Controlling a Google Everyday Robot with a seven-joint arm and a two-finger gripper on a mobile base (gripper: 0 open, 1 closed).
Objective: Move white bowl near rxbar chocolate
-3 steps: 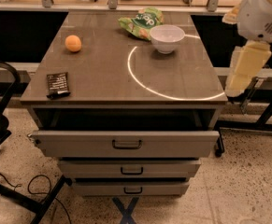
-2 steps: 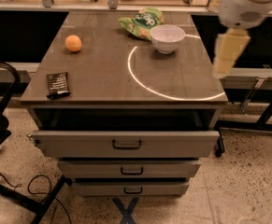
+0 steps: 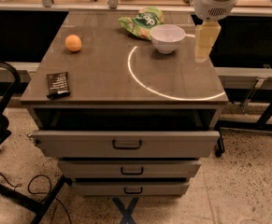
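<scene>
Camera view: the gripper (image 3: 204,48) hangs pointing down over the far right part of the table (image 3: 107,78); I cannot tell whether it is open or closed. The white bowl (image 3: 168,37) sits upright on the tabletop just beside the gripper, on its picture-left, apart from it. A green snack bag (image 3: 142,20) lies right behind the bowl on its far-left side. An orange (image 3: 73,43) is at far left, well apart. The rxbar chocolate (image 3: 58,84) lies flat at the near-left corner, well apart from the bowl, with a bright curved line (image 3: 140,80) on the tabletop between them. The bowl is round, plain glossy white, with a narrow base. The top drawer (image 3: 126,143) stands pulled out.
</scene>
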